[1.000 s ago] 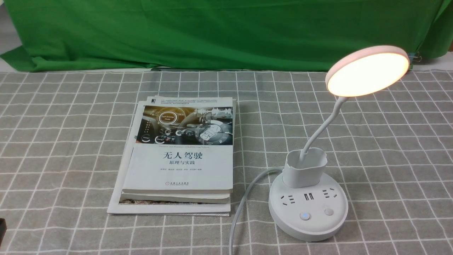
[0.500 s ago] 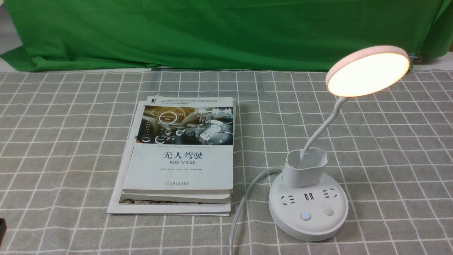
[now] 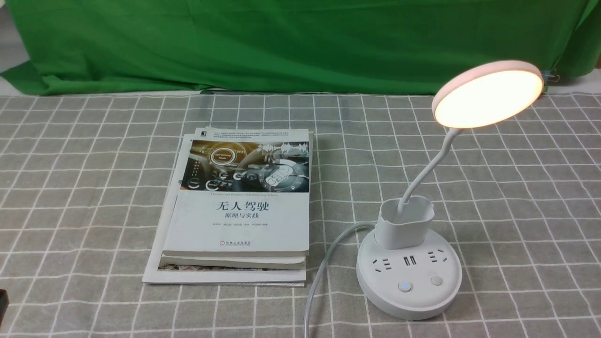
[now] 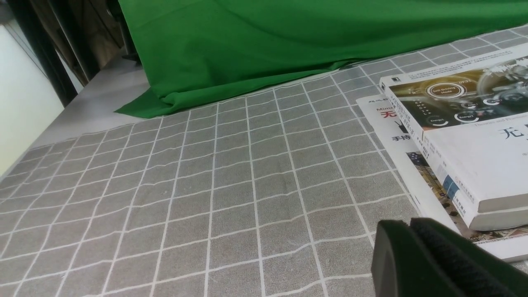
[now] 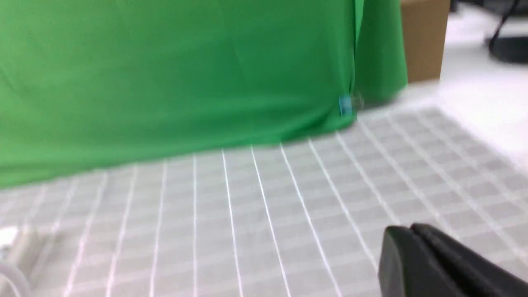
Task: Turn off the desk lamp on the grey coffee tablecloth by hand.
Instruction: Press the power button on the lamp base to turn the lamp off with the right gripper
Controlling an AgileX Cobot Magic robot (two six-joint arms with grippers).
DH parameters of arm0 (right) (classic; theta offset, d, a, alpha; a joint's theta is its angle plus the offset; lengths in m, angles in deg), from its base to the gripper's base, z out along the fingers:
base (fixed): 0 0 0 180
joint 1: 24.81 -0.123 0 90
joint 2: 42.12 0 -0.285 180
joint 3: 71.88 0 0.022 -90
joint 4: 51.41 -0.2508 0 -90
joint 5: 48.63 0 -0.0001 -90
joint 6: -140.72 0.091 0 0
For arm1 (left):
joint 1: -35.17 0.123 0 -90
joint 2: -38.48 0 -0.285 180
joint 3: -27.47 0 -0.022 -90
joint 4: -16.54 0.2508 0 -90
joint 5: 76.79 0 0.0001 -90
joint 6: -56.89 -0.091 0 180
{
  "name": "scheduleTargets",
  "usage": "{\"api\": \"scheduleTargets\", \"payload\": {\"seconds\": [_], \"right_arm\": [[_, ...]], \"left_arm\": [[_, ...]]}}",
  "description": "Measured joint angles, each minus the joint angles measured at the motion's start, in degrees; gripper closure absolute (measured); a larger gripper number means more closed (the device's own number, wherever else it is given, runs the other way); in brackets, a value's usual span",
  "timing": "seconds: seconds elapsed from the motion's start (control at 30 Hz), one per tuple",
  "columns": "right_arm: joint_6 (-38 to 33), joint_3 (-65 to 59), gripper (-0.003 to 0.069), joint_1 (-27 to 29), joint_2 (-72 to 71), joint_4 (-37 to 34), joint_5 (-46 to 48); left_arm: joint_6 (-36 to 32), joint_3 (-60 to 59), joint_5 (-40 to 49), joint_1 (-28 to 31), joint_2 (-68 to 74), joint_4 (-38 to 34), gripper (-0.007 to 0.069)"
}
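Observation:
The desk lamp stands at the right of the grey coffee tablecloth (image 3: 94, 188). Its round disc head (image 3: 488, 94) glows warm white. A thin bent neck (image 3: 429, 169) runs down into a small cup (image 3: 404, 223) on the round base (image 3: 408, 300). The base carries sockets and two buttons, the left one (image 3: 403, 286) lit bluish, the right one (image 3: 436, 280) plain. The arm ends are out of the front view. My left gripper (image 4: 412, 222) is shut and empty, low over the cloth beside the books. My right gripper (image 5: 412, 227) is shut and empty over bare cloth; its view is blurred.
A stack of books (image 3: 239, 206) lies left of the lamp, also in the left wrist view (image 4: 466, 136). The lamp's white cable (image 3: 319, 277) runs from the base to the front edge. A green cloth (image 3: 281, 42) hangs behind. A small black part (image 3: 3, 303) shows at the lower left edge.

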Motion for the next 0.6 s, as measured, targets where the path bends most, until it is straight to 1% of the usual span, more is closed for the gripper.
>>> {"api": "scheduleTargets", "payload": {"seconds": [0.07,0.13,0.2,0.33,0.4,0.43,0.5,0.53,0.6], "right_arm": [[2.16,0.00,0.0613,-1.21,4.14,0.00,1.68],[2.50,0.12,0.0613,-4.21,7.57,0.00,3.42],[0.87,0.55,0.0613,-7.54,10.68,0.00,5.61],[-1.47,4.16,0.0622,-14.14,18.81,-0.05,13.02],[-2.78,7.14,0.0627,-16.89,23.55,-0.05,17.12],[-2.78,7.13,0.0627,-17.14,24.03,-0.05,17.53],[-3.92,11.68,0.0627,-20.41,30.21,0.01,21.76],[-4.16,12.39,0.0627,-20.66,30.67,0.01,21.97],[-4.74,16.88,0.0626,-24.57,36.89,0.19,23.84]], "left_arm": [[0.00,0.00,0.00,0.00,0.00,0.00,0.0606],[0.00,0.00,0.00,0.00,0.00,0.00,0.0606],[0.00,0.00,0.00,0.00,0.00,0.04,0.0606],[-0.05,0.00,0.00,0.00,0.00,0.04,0.0606],[-0.05,0.00,0.00,0.00,0.00,0.04,0.0606],[0.01,0.00,0.00,0.00,0.00,0.04,0.0606],[0.01,0.00,0.00,0.00,0.00,0.04,0.0606],[0.01,0.00,0.00,0.00,0.00,0.04,0.0606],[0.01,0.00,0.00,0.00,0.00,0.04,0.0606]]}}
